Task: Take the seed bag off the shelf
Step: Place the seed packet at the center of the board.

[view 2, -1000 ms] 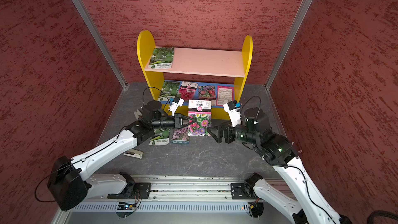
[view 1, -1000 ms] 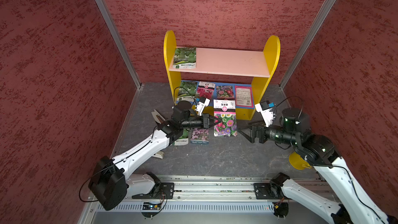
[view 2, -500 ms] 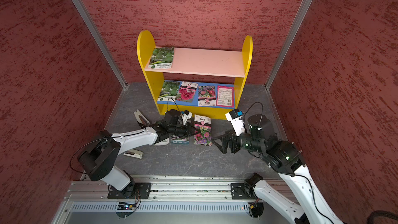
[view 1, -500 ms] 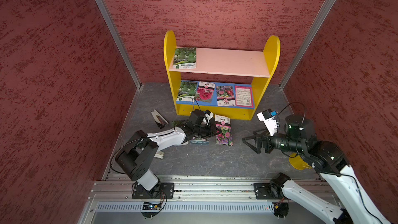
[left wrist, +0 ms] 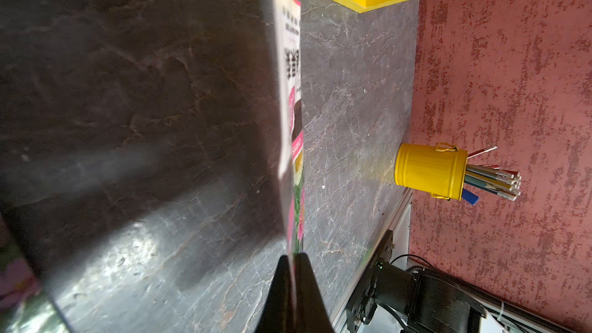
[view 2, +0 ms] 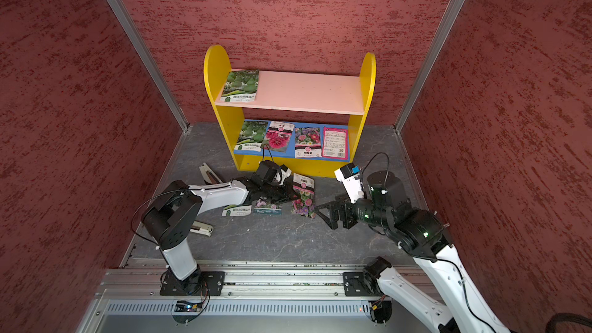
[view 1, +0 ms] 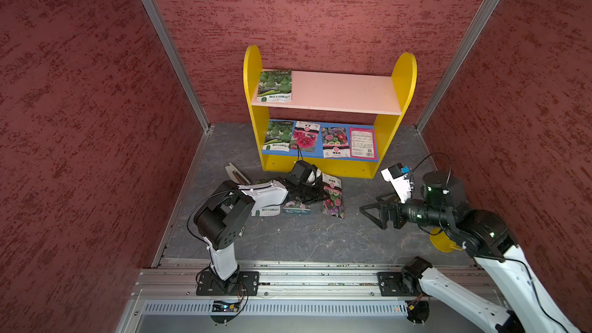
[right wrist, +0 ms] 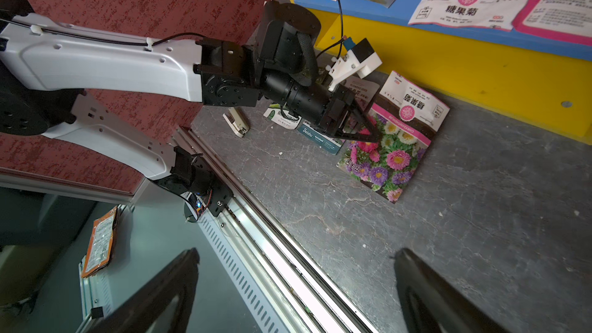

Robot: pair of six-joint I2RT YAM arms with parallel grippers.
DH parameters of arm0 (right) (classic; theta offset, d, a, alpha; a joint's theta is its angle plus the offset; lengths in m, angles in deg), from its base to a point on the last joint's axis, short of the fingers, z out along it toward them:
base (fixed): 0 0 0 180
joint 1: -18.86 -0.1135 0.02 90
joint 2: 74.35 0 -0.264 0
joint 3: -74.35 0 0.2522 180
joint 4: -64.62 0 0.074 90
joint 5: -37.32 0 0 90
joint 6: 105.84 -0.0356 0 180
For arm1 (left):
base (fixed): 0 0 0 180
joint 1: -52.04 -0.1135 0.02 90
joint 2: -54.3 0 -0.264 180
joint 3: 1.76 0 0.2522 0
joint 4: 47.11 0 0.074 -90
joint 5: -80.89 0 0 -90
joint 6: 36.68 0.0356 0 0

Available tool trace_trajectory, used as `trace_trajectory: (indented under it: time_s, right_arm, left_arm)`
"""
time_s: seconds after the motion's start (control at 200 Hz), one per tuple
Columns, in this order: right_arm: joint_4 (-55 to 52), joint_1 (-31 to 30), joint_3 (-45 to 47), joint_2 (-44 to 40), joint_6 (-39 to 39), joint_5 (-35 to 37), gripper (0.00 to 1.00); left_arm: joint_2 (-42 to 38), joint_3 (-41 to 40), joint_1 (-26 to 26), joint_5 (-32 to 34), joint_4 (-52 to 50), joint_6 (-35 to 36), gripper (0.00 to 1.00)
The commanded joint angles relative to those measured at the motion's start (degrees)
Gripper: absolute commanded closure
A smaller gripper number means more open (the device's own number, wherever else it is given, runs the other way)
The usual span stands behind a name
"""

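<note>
Seed bag (view 1: 333,195): flower-print packet, white top, pink band. Loc.: off the shelf (view 1: 404,72), down at the desk (view 1: 304,241) just in front of the shelf's yellow base. It looks tilted w/ one long edge lifted, but it's hard to tell if the rest lies flat.

Left end effector (right wrist: 368,129): clenched on the bag's edge. The left wrist view shows the packet edge-on, nipped between the two black fingers (left wrist: 310,299).

Right end effector (view 1: 371,211): released, jaws wide, nothing in them. Hovers over the desk, apart from the bag, pointing toward it.

Shelf, upper pink board: 1 green gourd packet (view 1: 275,86), at the end nearer the left arm.

Shelf, lower blue board: row of four packets (view 1: 334,142), side by side.

Desk, by the left arm: green packet (view 1: 266,210) and teal packet (view 1: 296,208), both partly under the arm.

Misc.: stapler (right wrist: 236,121) near the left arm; yellow pot (left wrist: 429,171) of pencils by the right arm.
</note>
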Motion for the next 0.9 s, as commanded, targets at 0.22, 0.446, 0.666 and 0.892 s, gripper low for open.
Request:
trace_trajectory:
  time_s: [0.22, 0.446, 0.666, 0.892]
  right_arm:
    - [-0.7, -0.3, 0.3, -0.1, 1.1, 1.8, 0.02]
    - [-0.6, -0.3, 0.5, -0.1, 1.2, 1.9, 0.02]
    - [-0.5, -0.3, 1.2, -0.6, 1.0, 2.4, 0.02]
    - [-0.3, -0.3, 1.5, -0.7, 1.0, 3.0, 0.01]
  left_arm:
    - [3.3, 4.0, -0.4, 4.6, -8.7, 3.0, 0.89]
    - [4.6, 4.8, -0.9, 5.5, -9.9, 3.9, 0.68]
    - [5.6, 5.7, -1.6, 7.5, -12.6, 4.1, 0.58]
    - [5.2, 6.6, -1.6, 10.3, -16.1, 4.4, 0.42]
